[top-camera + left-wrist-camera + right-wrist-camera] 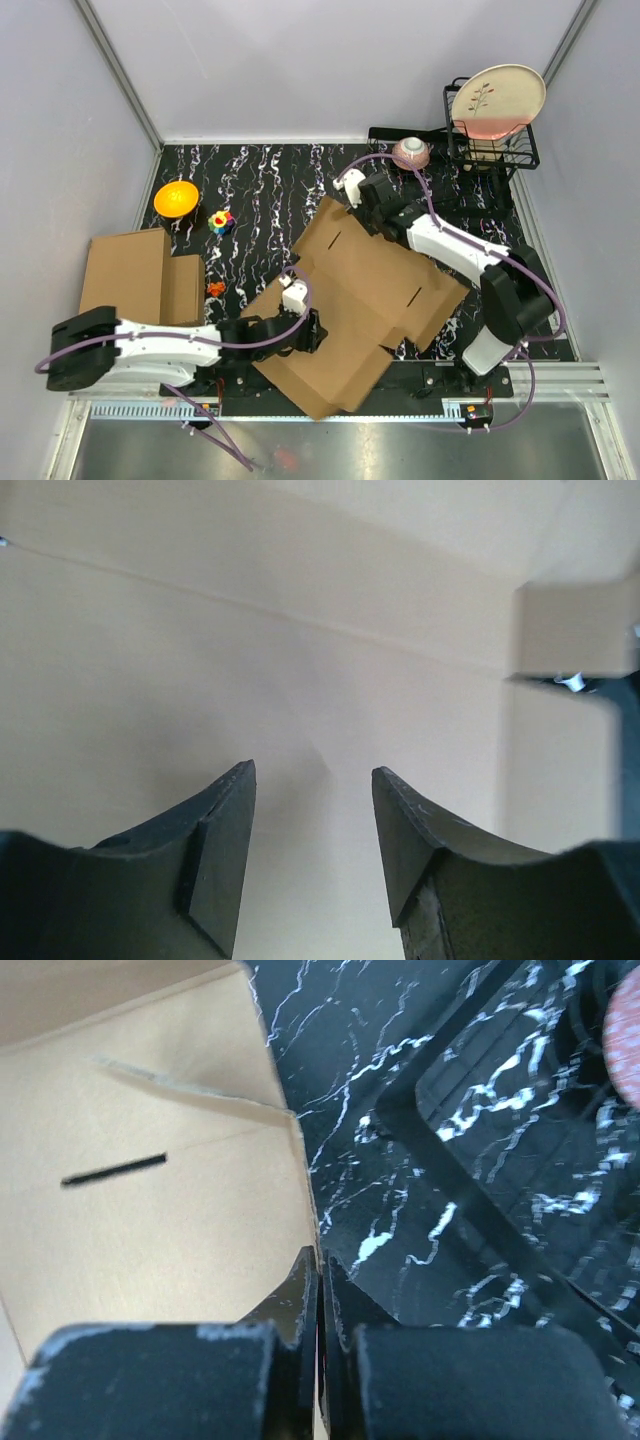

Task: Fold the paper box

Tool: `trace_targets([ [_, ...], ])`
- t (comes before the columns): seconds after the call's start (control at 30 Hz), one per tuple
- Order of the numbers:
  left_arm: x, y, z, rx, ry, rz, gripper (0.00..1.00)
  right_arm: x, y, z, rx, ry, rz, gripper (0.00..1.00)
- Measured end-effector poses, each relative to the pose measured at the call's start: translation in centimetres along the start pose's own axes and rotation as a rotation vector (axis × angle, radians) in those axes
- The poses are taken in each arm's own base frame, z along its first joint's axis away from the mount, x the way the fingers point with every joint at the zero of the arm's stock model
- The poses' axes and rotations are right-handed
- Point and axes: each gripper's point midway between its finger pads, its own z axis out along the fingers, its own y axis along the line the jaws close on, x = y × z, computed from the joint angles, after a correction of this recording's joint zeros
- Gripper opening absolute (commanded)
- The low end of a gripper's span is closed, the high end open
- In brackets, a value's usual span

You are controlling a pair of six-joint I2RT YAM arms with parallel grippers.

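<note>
The left gripper (312, 331) hangs with its jaws apart over the paper box (352, 285), nothing between them. The sheet lies flat mid-table, skewed, its long axis running near-left to far-right. The right gripper (320, 1260) is pinched tight on the sheet's far edge.

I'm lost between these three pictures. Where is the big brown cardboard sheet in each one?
Top external: the paper box lies unfolded mid-table, between the two arms.
Left wrist: it fills nearly the whole picture, behind the open jaws.
Right wrist: it takes the left half, its edge running into the shut jaws.
Shared landmark: the black marbled table, in the top and right wrist views.
</note>
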Motion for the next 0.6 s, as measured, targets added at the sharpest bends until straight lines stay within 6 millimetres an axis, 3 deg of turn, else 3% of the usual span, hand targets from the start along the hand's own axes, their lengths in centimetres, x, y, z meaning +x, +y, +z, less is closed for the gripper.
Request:
trace_targets([
  [0.13, -2.9, -1.0, -2.2, 0.048, -0.097, 0.000, 0.54, -1.3, -0.3, -2.2, 0.126, -0.029, -0.086, 0.00],
  [0.37, -11.1, -1.8, -8.0, 0.125, -0.410, -0.069, 0.55, -2.7, -3.0, -7.1, 0.361, -0.058, -0.221, 0.00],
  [0.47, -13.8, -1.1, -9.8, 0.086, -0.508, -0.075, 0.56, -3.7, -3.7, -9.1, 0.425, -0.082, -0.281, 0.00],
  [0.6, -15.1, 0.7, -10.2, -0.031, -0.566, -0.048, 0.57, -5.0, -3.0, -10.7, 0.489, -0.108, -0.398, 0.00],
])
